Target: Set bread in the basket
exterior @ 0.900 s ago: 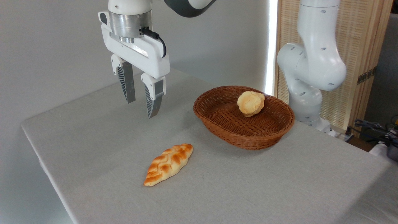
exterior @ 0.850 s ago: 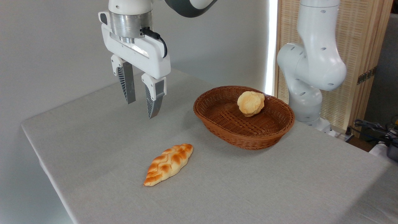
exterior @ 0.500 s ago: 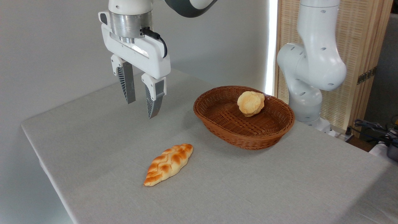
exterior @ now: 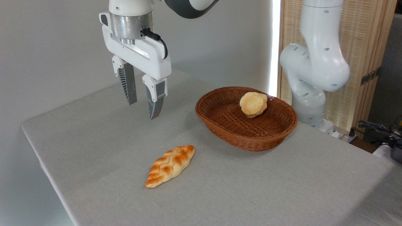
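Gripper (exterior: 143,110) barely shifted from earlier frames, hanging above the table (exterior: 94,135) with fingers apart and empty; bread (exterior: 170,165) unmoved on the cloth, left of basket (exterior: 248,138) holding a bun (exterior: 253,104).

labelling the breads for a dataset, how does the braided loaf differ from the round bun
Shape: the braided loaf is long with pointed ends; the round bun is a compact lump.
Colour: the loaf is golden-orange with paler grooves; the bun is pale yellow and crackled.
Place: the loaf lies flat on the table; the bun sits inside the basket, against its far side.
Both are untouched, with the open hand hanging above the table apart from them.
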